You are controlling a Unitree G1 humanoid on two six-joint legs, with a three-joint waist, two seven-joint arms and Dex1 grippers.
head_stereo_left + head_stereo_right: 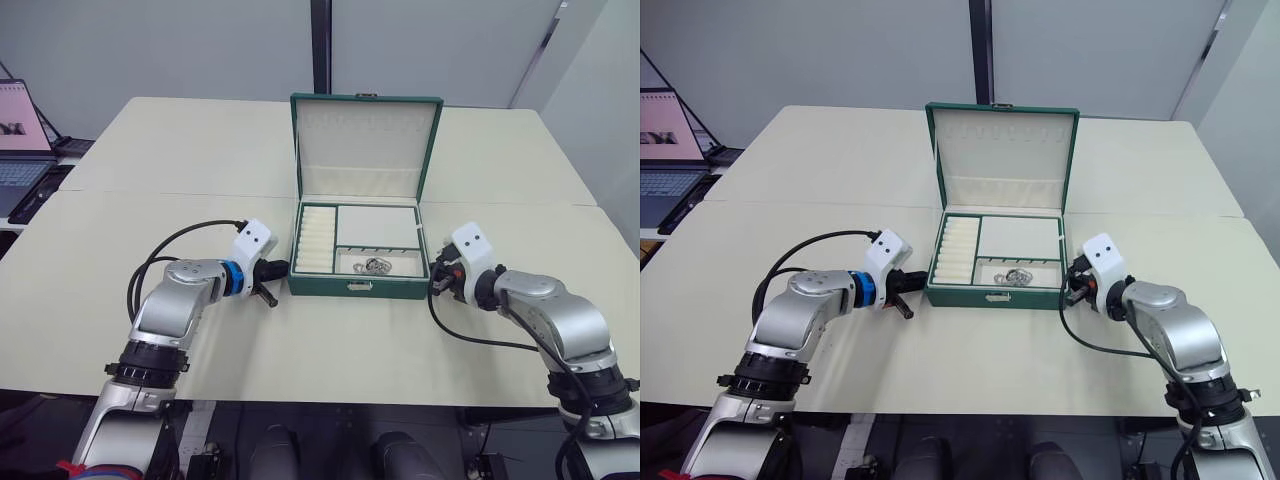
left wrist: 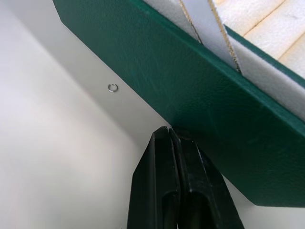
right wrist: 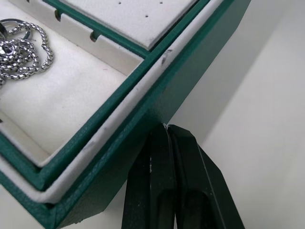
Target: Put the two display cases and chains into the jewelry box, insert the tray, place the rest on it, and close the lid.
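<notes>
The large rectangular dark green jewelry box [image 1: 360,285] with cream lining stood near the middle of the pale cream table [image 1: 150,200], its hinged dark green lid [image 1: 366,147] upright and open, the cream inner face with its rows of small holes turned toward the robot. A small silver clasp [image 1: 361,286] sat on the box's front wall. The shallow green-rimmed tray [image 1: 361,240] with cream lining was seated inside the box, its ridged ring rolls [image 1: 315,240] running along the robot's left side. In the tray's front compartment lay a bunched silver beaded chain [image 3: 19,47].

The left gripper [image 2: 172,136] was at the box's left front corner, its 2 black fingers pressed together with nothing between them, the tips touching or nearly touching the green side wall. A tiny silver ring [image 2: 112,88] lay on the table just beside that wall. The right gripper [image 3: 166,130] was at the box's right front corner, its 2 black fingers likewise pressed together and empty, tips against the outer green wall.

A laptop [image 1: 25,140] sat at the table's far left edge.
</notes>
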